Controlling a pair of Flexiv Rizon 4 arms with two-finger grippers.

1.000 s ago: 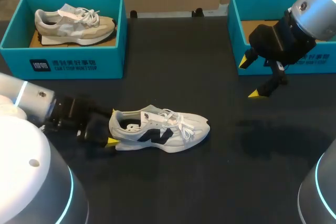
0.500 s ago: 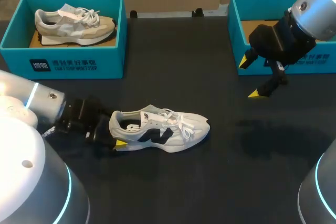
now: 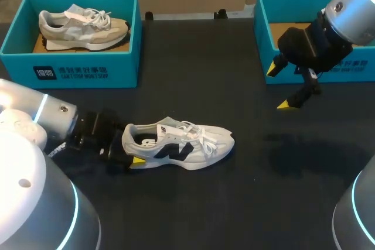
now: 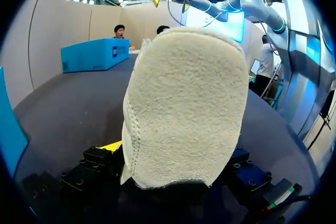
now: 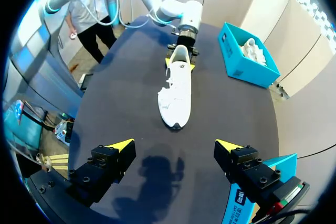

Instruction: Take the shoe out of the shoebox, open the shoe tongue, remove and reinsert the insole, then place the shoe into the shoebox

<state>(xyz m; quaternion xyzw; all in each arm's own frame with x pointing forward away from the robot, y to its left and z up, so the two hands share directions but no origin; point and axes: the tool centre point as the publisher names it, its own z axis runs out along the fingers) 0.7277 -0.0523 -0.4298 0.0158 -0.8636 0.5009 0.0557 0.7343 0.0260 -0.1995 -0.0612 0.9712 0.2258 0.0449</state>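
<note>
You are early in the job. The white shoe (image 3: pixel 179 144) is out of its box and stands on its sole on the dark worktop (image 3: pixel 205 209), toe towards your right arm's side. That first step looks done. The right shoebox (image 3: pixel 262 33) shows only bare cardboard floor, so it is probably the shoe's home. The left shoebox (image 3: pixel 70 71) holds a beige shoe (image 3: pixel 82 27) that is not part of this round.

What remains is nearly everything else. The laces look tied across the tongue, which lies flat, and a printed insole appears to sit inside the opening. So, as far as you can judge, the tongue, the insole removal and refit, and the return to the box are all ahead.

Your left pincer (image 3: pixel 129 151) is low at the heel, which fills its wrist view. It is open and not gripping, merely set at it. Your right pincer (image 3: pixel 278 87) is spread wide and empty, hanging above the worktop just beside the right shoebox's near corner, well apart from the shoe.
</note>
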